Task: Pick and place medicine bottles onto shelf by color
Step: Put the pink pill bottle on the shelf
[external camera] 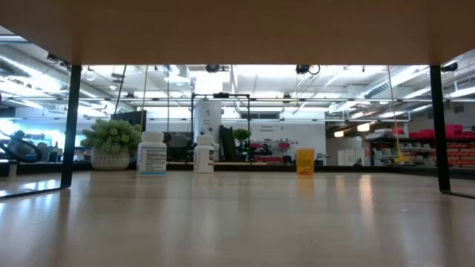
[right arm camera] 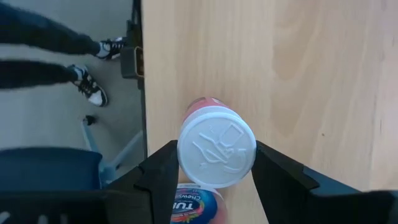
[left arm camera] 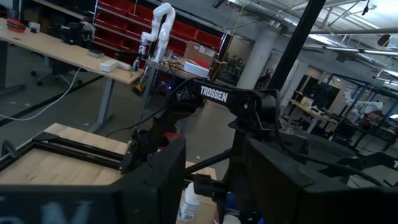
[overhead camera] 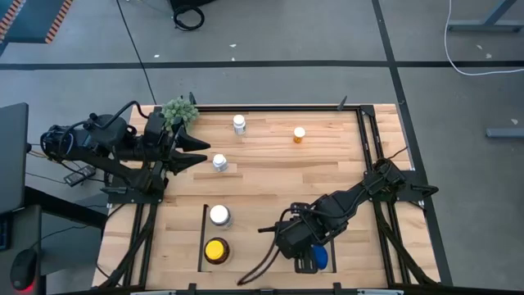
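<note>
My right gripper (overhead camera: 301, 244) stands near the table's near edge, pointing down, shut on a white-capped bottle (right arm camera: 216, 147) with a reddish body. A blue bottle (overhead camera: 320, 257) is right beside it, and its colourful label (right arm camera: 194, 206) shows in the right wrist view. My left gripper (overhead camera: 196, 152) is open at the far left, its fingers pointing at a white bottle (overhead camera: 219, 162) that stands apart from it. A white-capped bottle (overhead camera: 219, 215) and a yellow-capped one (overhead camera: 216, 250) stand on top of the shelf beside its black rail (overhead camera: 203, 238). A white bottle (overhead camera: 239, 124) and a small orange one (overhead camera: 300, 135) stand at the far side. My right gripper has the white cap's two opposite sides (right arm camera: 181, 163) between its two fingers, coming from above and pointing down. The bottle is upright, cap toward the wrist camera. The cap hides whether its base rests on the wood.
A green fuzzy plant ball (overhead camera: 179, 111) sits at the far left corner. Black frame rails (overhead camera: 370, 139) run along the table's right side. A person's legs and shoes (right arm camera: 87, 84) show on the floor beyond the near edge. Bare wood lies mid-table (overhead camera: 278, 176).
</note>
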Robot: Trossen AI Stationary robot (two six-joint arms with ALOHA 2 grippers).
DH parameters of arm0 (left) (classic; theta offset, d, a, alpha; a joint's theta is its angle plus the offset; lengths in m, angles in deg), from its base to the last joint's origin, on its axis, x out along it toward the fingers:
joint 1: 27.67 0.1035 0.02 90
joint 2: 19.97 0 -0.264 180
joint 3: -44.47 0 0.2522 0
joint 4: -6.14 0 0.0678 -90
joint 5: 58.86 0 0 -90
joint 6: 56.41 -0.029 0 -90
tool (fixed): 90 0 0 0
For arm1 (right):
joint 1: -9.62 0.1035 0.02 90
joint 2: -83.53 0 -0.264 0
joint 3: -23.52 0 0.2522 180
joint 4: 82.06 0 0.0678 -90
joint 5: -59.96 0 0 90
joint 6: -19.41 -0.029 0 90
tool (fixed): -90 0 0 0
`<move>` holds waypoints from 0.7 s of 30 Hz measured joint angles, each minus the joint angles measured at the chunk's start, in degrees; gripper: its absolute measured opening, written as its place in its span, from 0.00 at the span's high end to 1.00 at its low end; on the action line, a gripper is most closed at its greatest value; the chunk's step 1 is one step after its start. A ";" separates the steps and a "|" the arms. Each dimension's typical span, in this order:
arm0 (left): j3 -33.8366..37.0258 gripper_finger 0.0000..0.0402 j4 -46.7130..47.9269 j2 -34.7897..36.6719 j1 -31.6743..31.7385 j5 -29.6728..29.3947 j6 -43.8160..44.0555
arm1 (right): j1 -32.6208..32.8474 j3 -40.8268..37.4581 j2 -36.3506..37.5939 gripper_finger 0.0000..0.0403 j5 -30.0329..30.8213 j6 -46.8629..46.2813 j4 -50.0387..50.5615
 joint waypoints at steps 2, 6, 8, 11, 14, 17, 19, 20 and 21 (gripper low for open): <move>0.00 0.57 0.00 0.00 0.00 0.00 0.07 | 0.31 0.00 0.00 0.52 -0.01 -3.06 -0.04; 0.00 0.57 0.30 -0.01 0.00 0.00 0.84 | 1.65 0.00 0.00 0.52 0.71 -5.67 -0.52; 0.00 0.57 0.31 -0.02 0.00 0.00 0.92 | 2.44 0.00 0.00 0.52 1.43 -5.58 -0.61; 0.00 0.57 0.29 -0.02 0.00 0.00 0.83 | 3.10 0.00 0.00 0.52 2.35 -5.41 -0.60; 0.00 0.57 0.29 -0.02 0.00 0.00 0.72 | 3.22 0.00 0.00 0.52 2.55 -5.52 -0.60; 0.00 0.57 0.33 -0.02 0.00 0.00 0.71 | 2.84 0.00 0.00 0.52 2.57 -5.52 -0.87; 0.00 0.57 0.69 -0.02 0.00 0.00 0.74 | 2.81 0.00 0.00 0.51 2.80 -5.57 -1.38; 0.00 0.57 0.95 -0.02 0.00 0.00 0.75 | 2.83 0.00 0.00 0.51 2.98 -5.57 -1.55; 0.00 0.57 1.15 -0.02 0.00 0.00 0.77 | 2.85 0.00 0.00 0.50 2.98 -5.56 -1.77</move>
